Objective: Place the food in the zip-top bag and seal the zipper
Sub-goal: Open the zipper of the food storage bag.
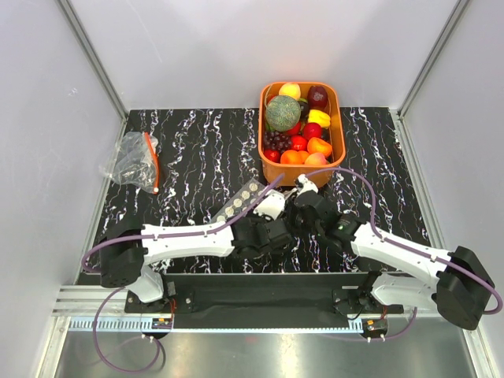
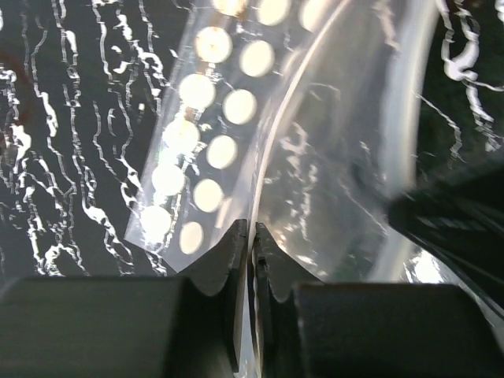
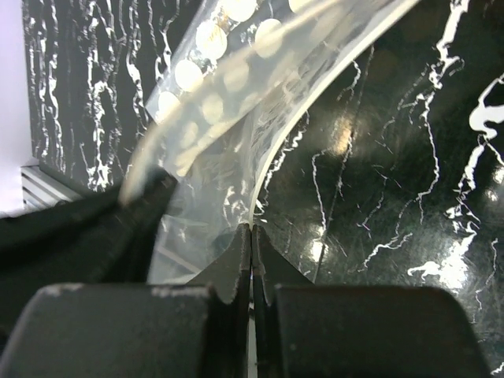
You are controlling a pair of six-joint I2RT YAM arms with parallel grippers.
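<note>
The bag point(image 1: 241, 200) was held up above the table point(image 1: 197, 150) just in front of the basket point(image 1: 339, 130), where the food point(image 1: 303, 130) sat, none of it bagged. The left gripper point(image 2: 252, 234) was pinched nearly shut on the bag's rim, with film between its fingers. The right gripper point(image 3: 252, 231) was clamped tight on the rim too, close beside it. The bag looked light, thin, limp and slick, so it would likely sag, fold and slide out of a loose pinch. The stiffer mouth edge seemed the best hold, one lip per gripper, to draw it open.
</note>
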